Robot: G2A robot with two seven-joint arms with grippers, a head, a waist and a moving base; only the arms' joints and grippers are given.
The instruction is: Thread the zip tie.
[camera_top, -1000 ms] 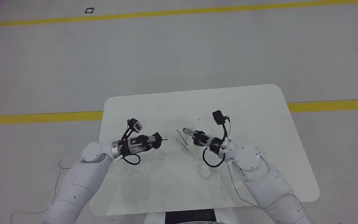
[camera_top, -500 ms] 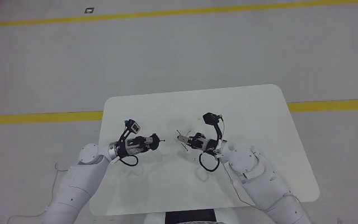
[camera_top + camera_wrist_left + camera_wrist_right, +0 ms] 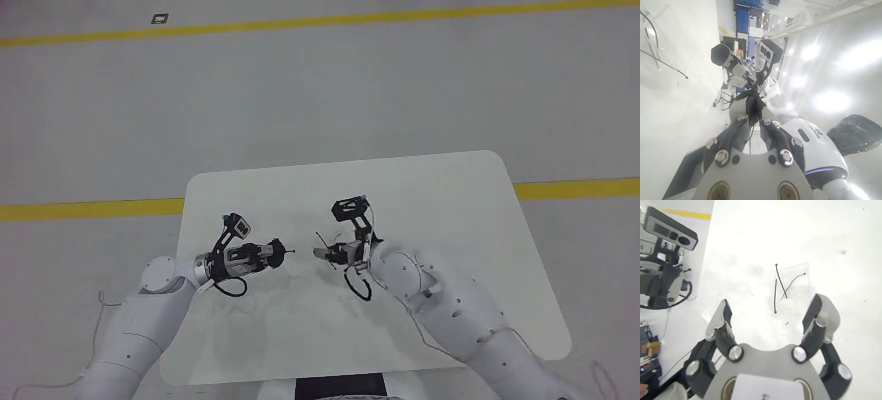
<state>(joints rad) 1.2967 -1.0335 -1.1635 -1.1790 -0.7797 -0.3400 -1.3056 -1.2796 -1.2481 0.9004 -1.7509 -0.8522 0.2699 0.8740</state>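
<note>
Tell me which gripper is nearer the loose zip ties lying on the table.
Right. The right gripper hovers open over the loose zip ties; the left gripper is off to their side, apart from them, shut on another zip tie.

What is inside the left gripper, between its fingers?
A black zip tie is pinched in the shut left gripper; its head end sticks out in front. The stretch inside the grip is covered and cannot be seen.

Overhead and wrist cameras share the table (image 3: 450, 180).
</note>
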